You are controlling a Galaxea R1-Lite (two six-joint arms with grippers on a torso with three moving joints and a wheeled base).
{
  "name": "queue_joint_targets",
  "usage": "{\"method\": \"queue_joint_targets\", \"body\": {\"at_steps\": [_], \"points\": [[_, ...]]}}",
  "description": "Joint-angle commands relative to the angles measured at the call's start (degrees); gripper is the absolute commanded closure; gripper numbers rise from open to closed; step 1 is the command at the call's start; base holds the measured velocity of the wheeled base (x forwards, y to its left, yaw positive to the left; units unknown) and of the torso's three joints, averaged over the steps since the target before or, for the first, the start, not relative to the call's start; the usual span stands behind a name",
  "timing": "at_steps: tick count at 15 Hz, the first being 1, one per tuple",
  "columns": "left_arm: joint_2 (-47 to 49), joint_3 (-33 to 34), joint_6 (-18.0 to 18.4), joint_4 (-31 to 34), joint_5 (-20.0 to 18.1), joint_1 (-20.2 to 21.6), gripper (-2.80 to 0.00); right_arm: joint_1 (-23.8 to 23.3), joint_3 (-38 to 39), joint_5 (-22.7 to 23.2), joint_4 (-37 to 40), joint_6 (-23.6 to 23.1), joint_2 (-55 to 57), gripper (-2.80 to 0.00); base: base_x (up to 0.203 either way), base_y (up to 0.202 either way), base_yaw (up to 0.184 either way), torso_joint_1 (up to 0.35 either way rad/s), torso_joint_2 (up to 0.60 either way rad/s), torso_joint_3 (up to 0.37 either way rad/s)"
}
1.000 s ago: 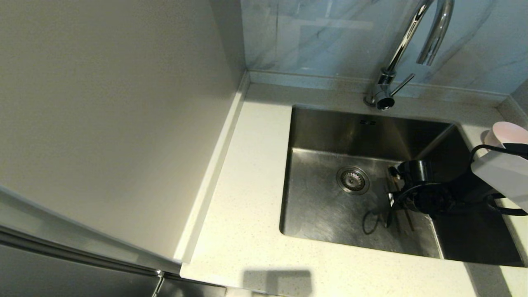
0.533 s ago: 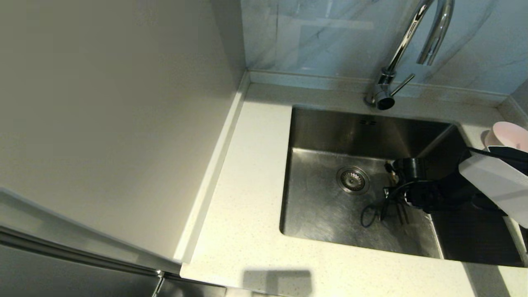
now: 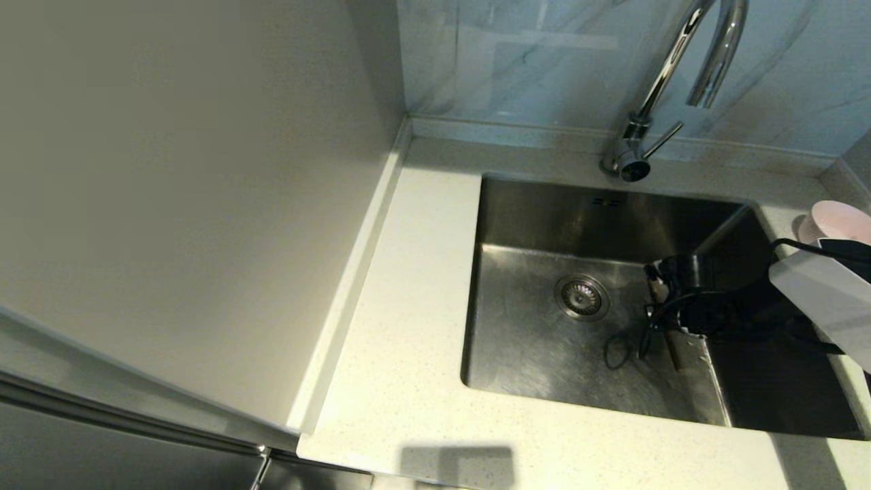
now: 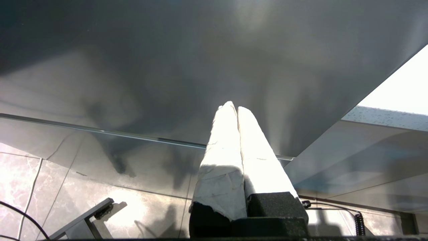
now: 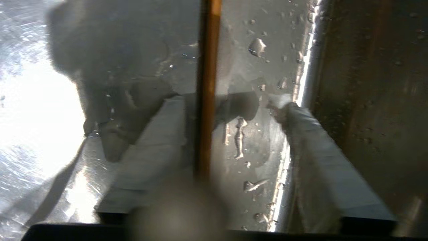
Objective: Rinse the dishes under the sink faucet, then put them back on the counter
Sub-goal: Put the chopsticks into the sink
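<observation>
My right gripper [image 3: 663, 333] reaches down into the sink [image 3: 531, 347], close to its right wall. In the right wrist view the right gripper [image 5: 227, 102] is open, with its fingers [image 5: 150, 144] set wide apart just above the wet steel floor. One brown chopstick [image 5: 207, 83] runs between them, close beside one finger. In the head view the chopsticks [image 3: 674, 354] show only as short brown ends below the gripper. The pink bowl [image 3: 833, 221] stands on the counter [image 3: 408, 306] at the far right, partly behind my arm. The yellow bowl is out of view. The chrome faucet [image 3: 670, 75] rises behind the sink.
The round drain strainer [image 3: 582, 296] sits left of my right gripper. A tall pale panel [image 3: 190, 204] walls off the counter's left side. My left gripper [image 4: 233, 108] is shut and parked low beside a cabinet front, out of the head view.
My right gripper drifted slightly left and then back right near the sink's right wall, staying low over the chopsticks. Nothing else moved.
</observation>
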Motion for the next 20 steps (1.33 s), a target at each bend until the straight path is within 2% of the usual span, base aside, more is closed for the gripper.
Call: {"method": "queue_joint_targets", "body": {"at_steps": [1,4,8,11,13,16,18,19,20], "points": [[-0.18,0.0,-0.02,-0.02,0.03,0.0,0.0,-0.02,0.61,0.04,0.01,-0.09,-2.72,-2.8,0.0,0.0,0.0,0.0,0.0,0.0],[-0.18,0.0,-0.02,-0.02,0.03,0.0,0.0,0.03,3.24,0.5,2.64,-0.51,-11.31,-2.8,0.0,0.0,0.0,0.0,0.0,0.0],[-0.18,0.0,-0.02,-0.02,0.03,0.0,0.0,0.4,9.56,3.88,5.02,-1.5,-26.69,-2.8,0.0,0.0,0.0,0.0,0.0,0.0],[-0.18,0.0,-0.02,-0.02,0.03,0.0,0.0,0.47,10.63,4.37,6.83,-3.52,-36.77,-2.8,0.0,0.0,0.0,0.0,0.0,0.0],[-0.18,0.0,-0.02,-0.02,0.03,0.0,0.0,-0.07,5.87,4.57,14.22,-6.27,-41.79,-2.8,0.0,0.0,0.0,0.0,0.0,0.0],[-0.18,0.0,-0.02,-0.02,0.03,0.0,0.0,-3.62,-7.16,2.41,34.67,-7.4,-43.6,-2.8,0.0,0.0,0.0,0.0,0.0,0.0],[-0.18,0.0,-0.02,-0.02,0.03,0.0,0.0,-7.9,-14.51,1.38,47.25,-7.55,-43.97,-2.8,0.0,0.0,0.0,0.0,0.0,0.0],[-0.18,0.0,-0.02,-0.02,0.03,0.0,0.0,-9.99,-15.92,1.65,49.56,-7.51,-44.28,0.0,0.0,0.0,0.0,0.0,0.0,0.0],[-0.18,0.0,-0.02,-0.02,0.03,0.0,0.0,-11.78,-16.09,2.59,50.0,-7.49,-44.49,0.0,0.0,0.0,0.0,0.0,0.0,0.0]]}}
